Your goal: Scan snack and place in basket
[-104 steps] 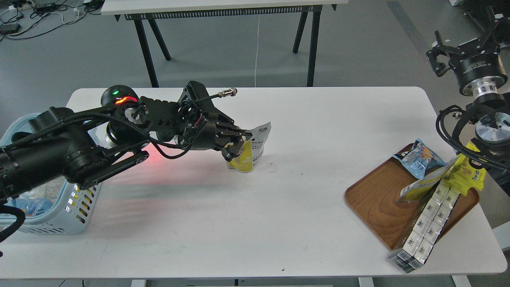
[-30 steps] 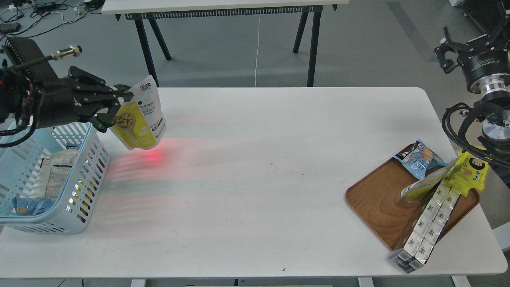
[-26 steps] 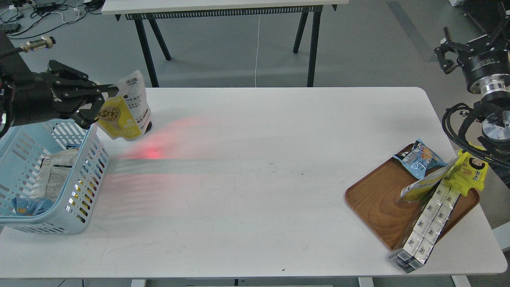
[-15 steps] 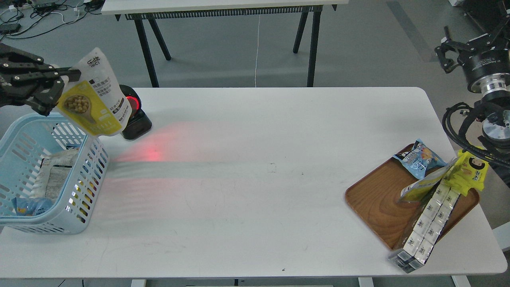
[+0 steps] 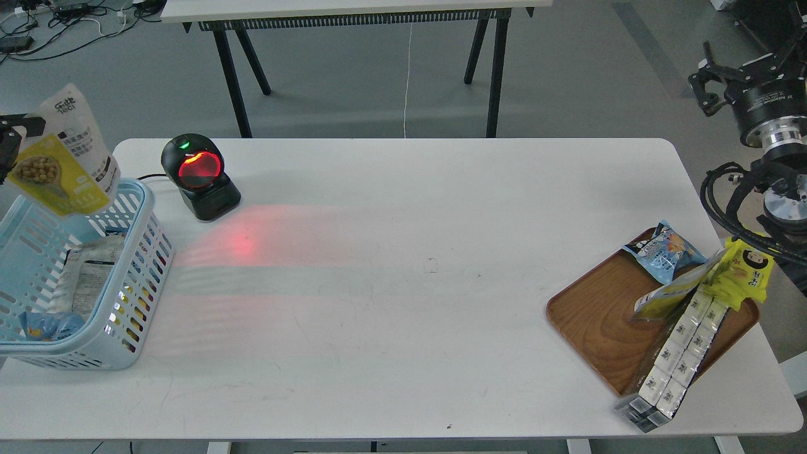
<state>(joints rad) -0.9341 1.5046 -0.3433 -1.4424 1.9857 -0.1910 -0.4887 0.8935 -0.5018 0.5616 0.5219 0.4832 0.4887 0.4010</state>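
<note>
The snack (image 5: 63, 161), a yellow-fronted pouch picturing a spoonful of nuts, hangs tilted in the air over the far left corner of the light blue basket (image 5: 135, 284). My left gripper (image 5: 12, 140) shows only at the frame's left edge and is shut on the pouch's left side. The rest of that arm is out of view. My right gripper (image 5: 744, 69) is raised off the table's far right, away from everything, with its fingers spread and empty.
A black scanner (image 5: 198, 173) glows red at the table's back left, beside the basket. The basket holds a white packet (image 5: 88, 277) and a blue bag (image 5: 47, 325). A wooden tray (image 5: 599, 315) at the right carries a blue snack bag (image 5: 665, 249), a yellow packet (image 5: 744, 271) and boxed packs (image 5: 674, 353).
My left gripper lifted the pouch from the table's middle and carried it left past the scanner, until it hangs above the basket. The right arm barely moved.
</note>
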